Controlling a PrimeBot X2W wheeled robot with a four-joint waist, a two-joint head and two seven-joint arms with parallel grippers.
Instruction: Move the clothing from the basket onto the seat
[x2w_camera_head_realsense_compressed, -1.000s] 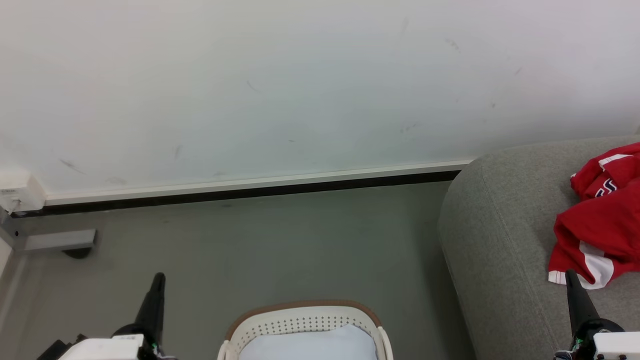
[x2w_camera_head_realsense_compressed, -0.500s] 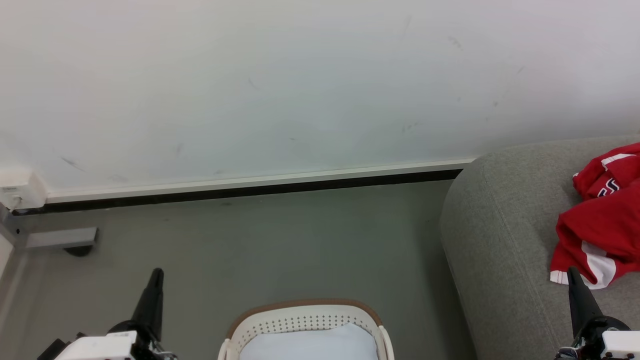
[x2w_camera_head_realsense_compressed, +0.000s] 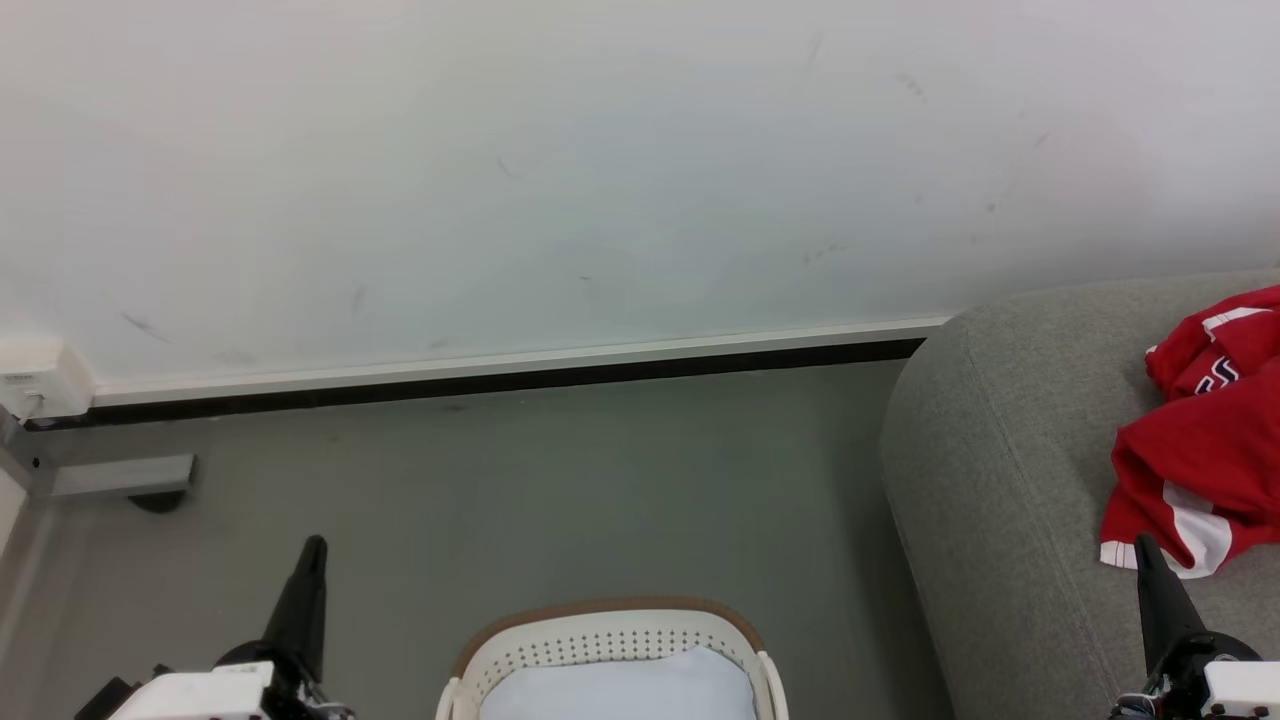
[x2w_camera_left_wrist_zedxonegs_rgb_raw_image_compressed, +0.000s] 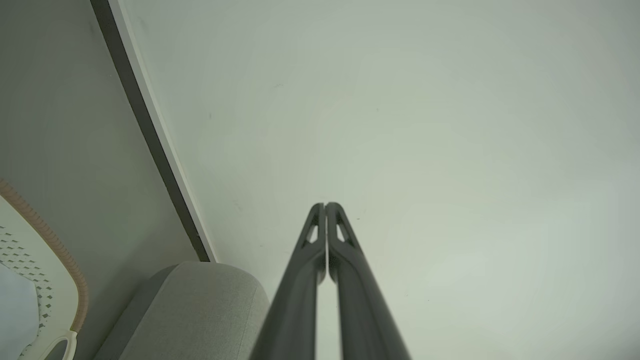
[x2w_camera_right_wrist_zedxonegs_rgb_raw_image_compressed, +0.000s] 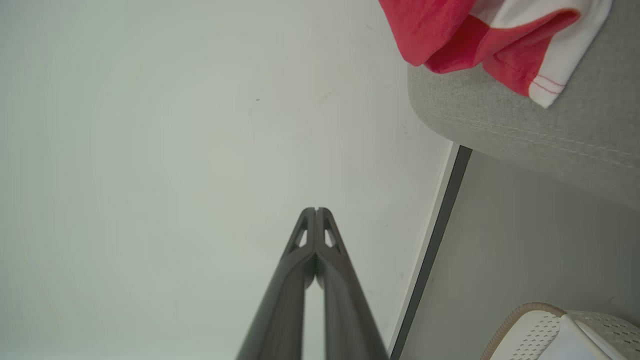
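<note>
On seat (x2w_camera_head_realsense_compressed: 1000, 480) | clothing (x2w_camera_head_realsense_compressed: 1200, 450) near right end effector (x2w_camera_head_realsense_compressed: 1143, 545), pressed together | left end effector (x2w_camera_head_realsense_compressed: 315, 545) pressed together

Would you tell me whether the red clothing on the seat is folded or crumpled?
Crumpled: the clothing lies bunched in uneven folds on the seat.

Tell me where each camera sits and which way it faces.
Head view: on the head, facing forward and down at floor, wall, basket and the clothing on the seat; left claw and right claw at the lower corners.
Left wrist view: on that wrist, looking along its shut claw at the wall; basket and seat lower left.
Right wrist view: likewise along its shut claw at the wall; clothing on the seat upper right.
Both wrist views share wall, seat and basket.
</note>
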